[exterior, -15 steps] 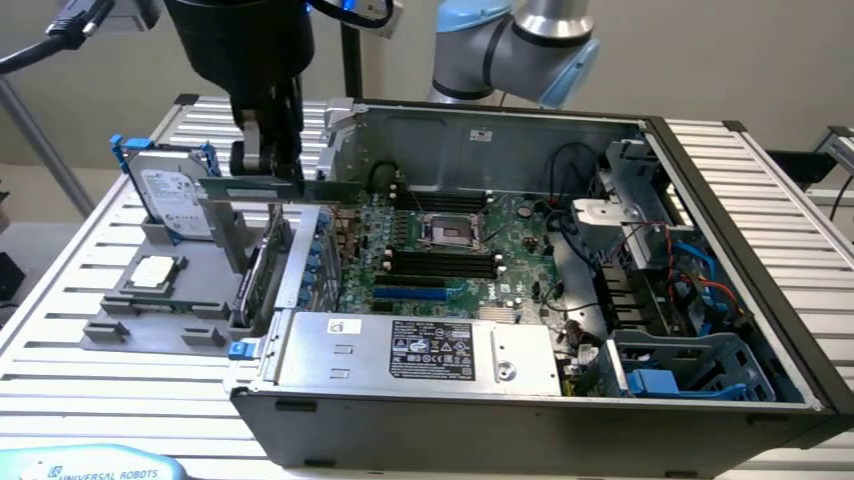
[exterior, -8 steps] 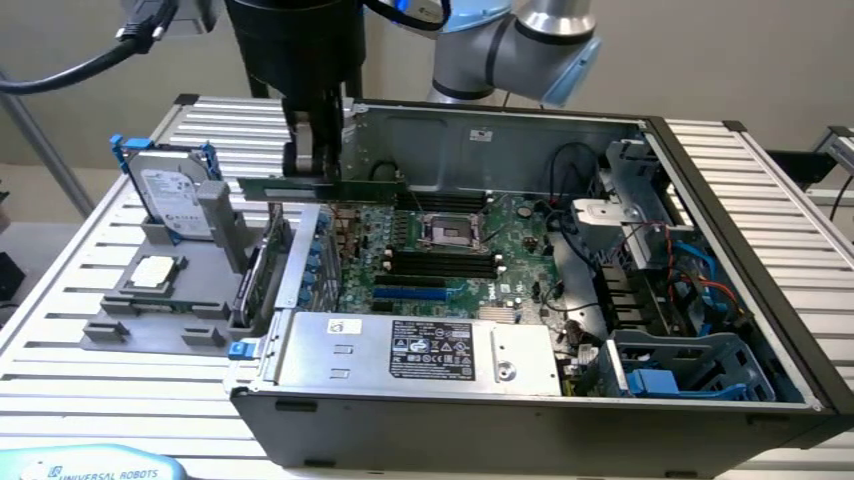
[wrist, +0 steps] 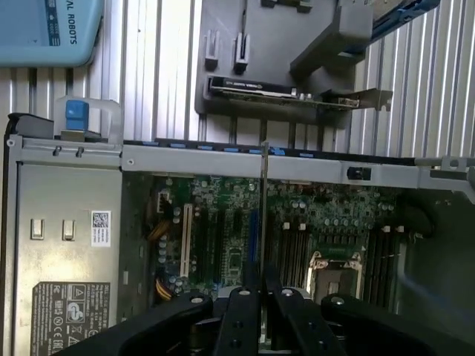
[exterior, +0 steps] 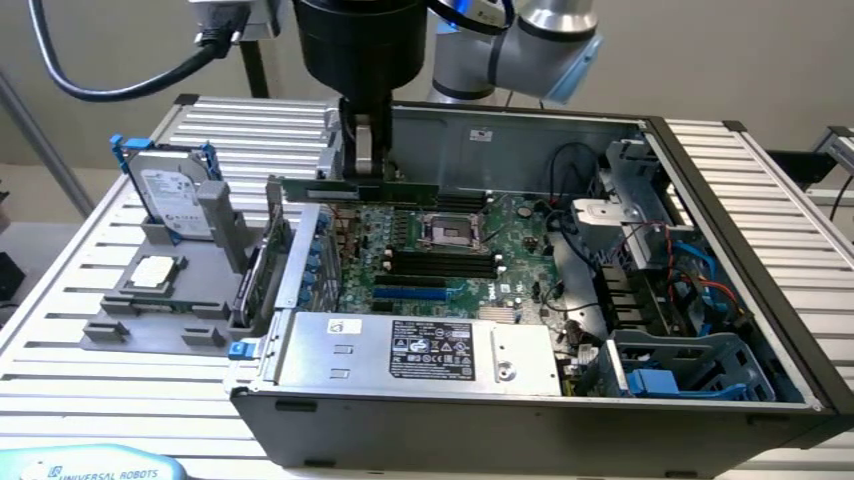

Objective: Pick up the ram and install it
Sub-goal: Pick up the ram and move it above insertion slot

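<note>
Open computer case (exterior: 534, 430) on slatted surface (exterior: 80, 260), motherboard (exterior: 447, 235) exposed. Claw (exterior: 364, 170) clamped on the ram (exterior: 304, 188), held level above the board, not yet at the black slots (exterior: 434, 265). Step judged: carry to slot. Seating calls for edge-over-slot alignment and a square press.

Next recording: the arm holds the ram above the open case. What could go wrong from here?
1. The gripper pinches the ram by a narrow grip near its middle; it may tilt when pressed down.
2. In the wrist view the ram's edge seems to line up beside the black slots, not over one; it could land on the motherboard or the CPU socket.
</note>
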